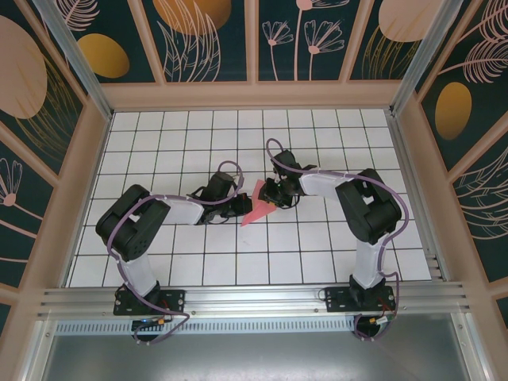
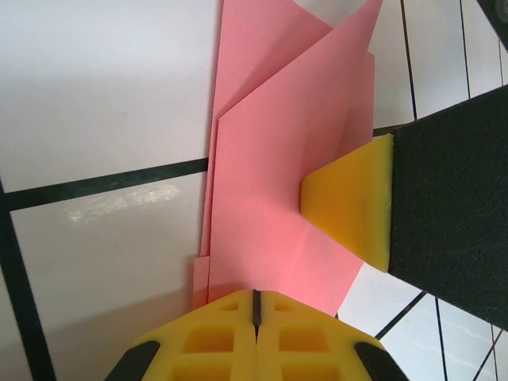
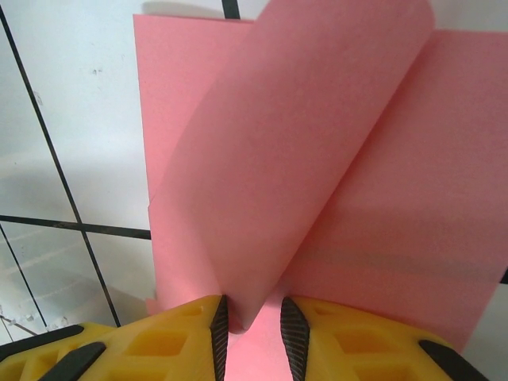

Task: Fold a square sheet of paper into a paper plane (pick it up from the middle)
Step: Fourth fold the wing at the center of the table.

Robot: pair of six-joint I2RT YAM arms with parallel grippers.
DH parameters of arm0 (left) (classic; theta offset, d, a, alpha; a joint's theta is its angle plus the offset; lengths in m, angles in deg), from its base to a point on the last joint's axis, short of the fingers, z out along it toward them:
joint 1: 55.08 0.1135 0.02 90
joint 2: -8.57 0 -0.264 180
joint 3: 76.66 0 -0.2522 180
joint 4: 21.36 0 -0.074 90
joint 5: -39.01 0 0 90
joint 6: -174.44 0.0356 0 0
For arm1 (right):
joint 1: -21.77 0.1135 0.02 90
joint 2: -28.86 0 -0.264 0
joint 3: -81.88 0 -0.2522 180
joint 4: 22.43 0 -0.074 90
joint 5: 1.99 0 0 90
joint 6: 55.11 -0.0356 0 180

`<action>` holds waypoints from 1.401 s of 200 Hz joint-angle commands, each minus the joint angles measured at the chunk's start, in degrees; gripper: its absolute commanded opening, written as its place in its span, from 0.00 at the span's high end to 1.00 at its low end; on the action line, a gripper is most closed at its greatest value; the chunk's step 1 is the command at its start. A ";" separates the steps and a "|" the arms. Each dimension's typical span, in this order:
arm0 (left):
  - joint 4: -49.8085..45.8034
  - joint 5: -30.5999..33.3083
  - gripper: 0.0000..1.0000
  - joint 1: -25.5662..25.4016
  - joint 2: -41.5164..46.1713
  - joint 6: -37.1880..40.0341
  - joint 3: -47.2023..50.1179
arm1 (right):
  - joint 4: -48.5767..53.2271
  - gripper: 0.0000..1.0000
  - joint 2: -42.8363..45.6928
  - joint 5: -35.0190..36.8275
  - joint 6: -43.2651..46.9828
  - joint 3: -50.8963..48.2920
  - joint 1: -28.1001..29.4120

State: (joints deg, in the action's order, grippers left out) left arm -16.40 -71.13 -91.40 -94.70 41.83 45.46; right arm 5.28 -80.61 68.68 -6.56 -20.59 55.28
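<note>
From above, the pink paper (image 1: 255, 209) lies near the middle of the white gridded tabletop (image 1: 159, 143). It is folded into a narrow wedge whose point faces the arms' bases. The left end effector (image 1: 238, 208) is at its left edge and the right end effector (image 1: 275, 197) at its upper right, so the two meet over it. At that height I cannot see how either pair of jaws stands.

The left wrist camera is closer. The left end effector's yellow fingertips are pressed together with just a thin seam between them, right at the near end of the paper. I cannot tell whether a layer is nipped in that seam or the tips merely rest on it. Overlapping diagonal folds run away from them, and one of the right end effector's fingers (image 2: 349, 206) sits with its yellow tip on the paper's right side.

The right wrist camera shows a flap (image 3: 302, 143) curled up off the flat layer and running down between the right end effector's dark pads. Those jaws stand a narrow way apart with the flap filling the gap, but I cannot tell whether they actually pinch it.
</note>
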 commanded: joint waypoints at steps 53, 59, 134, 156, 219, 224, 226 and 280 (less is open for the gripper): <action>-3.16 1.24 0.97 0.51 -2.03 1.33 -2.01 | 7.40 0.72 -4.80 5.89 -1.34 -2.76 -0.47; -3.33 1.31 0.97 0.46 -2.11 1.31 -1.94 | 7.48 0.72 -4.87 5.97 -1.27 -2.78 -0.47; -3.67 2.39 0.97 0.84 -2.35 0.69 -1.77 | 8.46 0.72 -5.99 6.07 -1.16 -2.17 -0.45; -3.78 2.02 0.97 0.83 -2.73 0.60 -1.85 | 8.54 0.72 -6.05 6.08 -1.16 -2.20 -0.45; -7.58 1.11 1.00 0.85 -4.50 1.99 -2.38 | 7.97 0.72 -3.86 4.78 -1.58 -1.55 -0.43; -7.90 0.94 1.00 0.86 -4.53 2.29 -2.29 | 7.77 0.72 -3.32 4.46 -1.61 -1.41 -0.51; -8.02 0.91 1.00 0.82 -4.57 2.38 -2.20 | 7.69 0.72 -3.01 4.34 -1.64 -1.33 -0.48; -11.16 0.45 1.00 0.81 -5.18 5.14 -2.11 | -1.03 0.67 10.08 2.63 -1.75 -1.99 -1.17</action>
State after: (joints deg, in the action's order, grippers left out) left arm -20.44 -72.03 -90.96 -96.82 44.41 42.69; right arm 6.57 -77.83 69.64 -7.79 -20.92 54.72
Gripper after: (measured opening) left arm 0.070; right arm 0.316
